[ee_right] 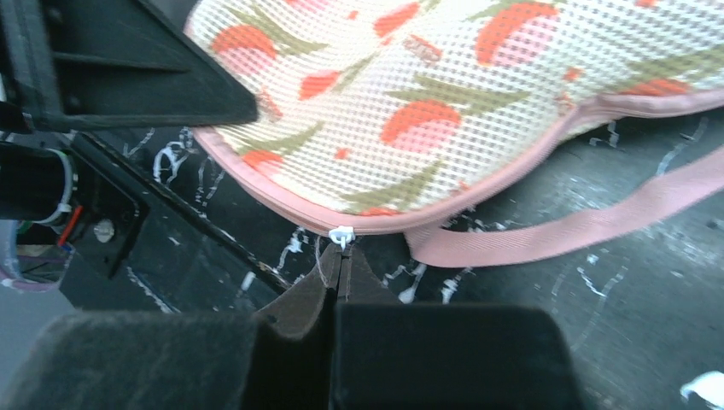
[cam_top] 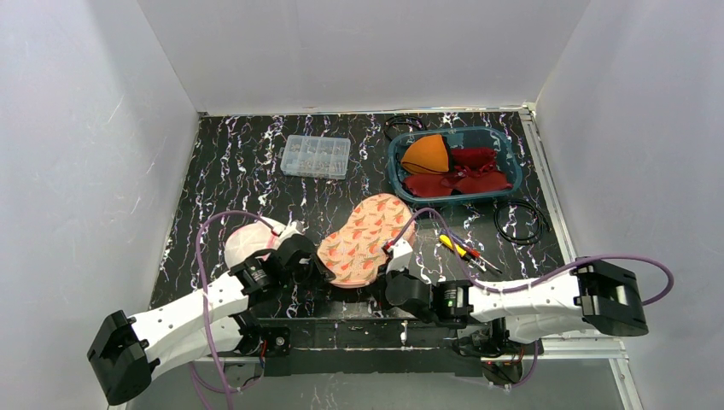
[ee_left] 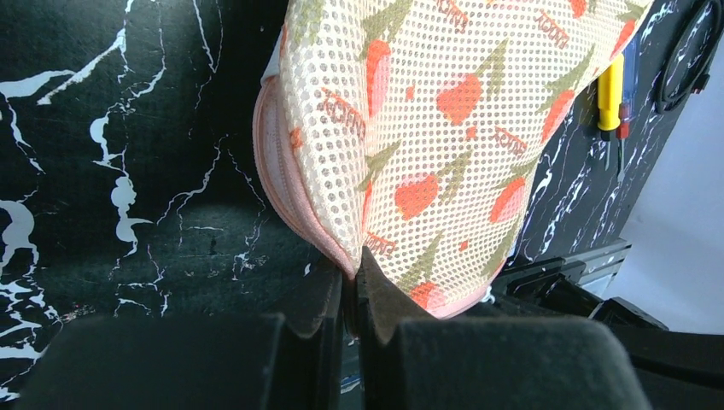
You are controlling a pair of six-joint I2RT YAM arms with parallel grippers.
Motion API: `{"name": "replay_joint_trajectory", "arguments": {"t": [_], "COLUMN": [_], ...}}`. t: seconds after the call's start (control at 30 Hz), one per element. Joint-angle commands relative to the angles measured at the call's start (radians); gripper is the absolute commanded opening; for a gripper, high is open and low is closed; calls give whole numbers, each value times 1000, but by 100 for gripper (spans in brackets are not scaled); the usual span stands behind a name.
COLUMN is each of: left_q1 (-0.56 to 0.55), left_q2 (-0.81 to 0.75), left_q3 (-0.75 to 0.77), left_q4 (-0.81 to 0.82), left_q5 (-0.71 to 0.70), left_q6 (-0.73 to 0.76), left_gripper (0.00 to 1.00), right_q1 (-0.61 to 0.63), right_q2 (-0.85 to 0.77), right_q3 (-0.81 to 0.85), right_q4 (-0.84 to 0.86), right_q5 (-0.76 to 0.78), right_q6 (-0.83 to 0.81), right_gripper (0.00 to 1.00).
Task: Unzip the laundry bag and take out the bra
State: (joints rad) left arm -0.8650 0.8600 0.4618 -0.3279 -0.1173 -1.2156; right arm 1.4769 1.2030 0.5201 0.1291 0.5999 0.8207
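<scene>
The laundry bag point(cam_top: 365, 239), cream mesh with a red strawberry print and pink trim, lies in the middle of the table, its near end lifted. My left gripper point(cam_top: 323, 272) is at its near left edge. In the left wrist view that gripper point(ee_left: 350, 278) is shut on the bag's point(ee_left: 427, 128) pink zipper seam. My right gripper point(cam_top: 386, 272) is at the near right edge. In the right wrist view it point(ee_right: 341, 256) is shut on the small white zipper pull point(ee_right: 341, 234) under the bag point(ee_right: 427, 85). The bra is hidden.
A pink strap point(ee_right: 580, 226) trails from the bag. A pale pink rounded item point(cam_top: 248, 243) lies by the left arm. At the back are a teal basket point(cam_top: 397, 175) of orange and red garments and a clear plastic box point(cam_top: 316, 155). Screwdrivers point(cam_top: 457, 248) and a black cable loop point(cam_top: 521, 220) lie to the right.
</scene>
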Motion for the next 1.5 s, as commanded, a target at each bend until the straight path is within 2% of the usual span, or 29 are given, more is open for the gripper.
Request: {"name": "replay_joint_trajectory", "arguments": {"t": [0.0, 0.33, 0.57, 0.63, 0.77, 0.83, 1.07, 1.17, 1.47], "left_q1": [8, 61, 77, 77, 77, 77, 67, 62, 61], "left_q2": [-5, 149, 304, 303, 215, 145, -122, -175, -66], "left_q3": [48, 170, 242, 246, 201, 155, -13, -52, -1], "left_q4": [-67, -61, -25, -32, -72, -93, -112, -86, -58], "left_q5": [-52, 27, 75, 87, 95, 107, 194, 218, 154], "left_q6": [97, 281, 305, 304, 268, 232, 70, 22, 24], "left_gripper": [0, 0, 1, 14, 57, 66, 73, 74, 73], "right_q1": [3, 3, 4, 4, 3, 4, 3, 4, 5], "right_q2": [-72, -120, -58, -41, -4, 16, 120, 176, 238], "right_q3": [-29, -63, -56, -53, -31, -19, 45, 83, 137], "right_q4": [-105, -137, -23, 17, 82, 118, 237, 270, 285], "right_q5": [80, 14, -38, -49, -56, -60, -74, -93, -133], "right_q6": [12, -83, -67, -61, -52, -47, -37, -38, -29], "right_gripper": [1, 1, 1, 1, 1, 1, 1, 1, 1]}}
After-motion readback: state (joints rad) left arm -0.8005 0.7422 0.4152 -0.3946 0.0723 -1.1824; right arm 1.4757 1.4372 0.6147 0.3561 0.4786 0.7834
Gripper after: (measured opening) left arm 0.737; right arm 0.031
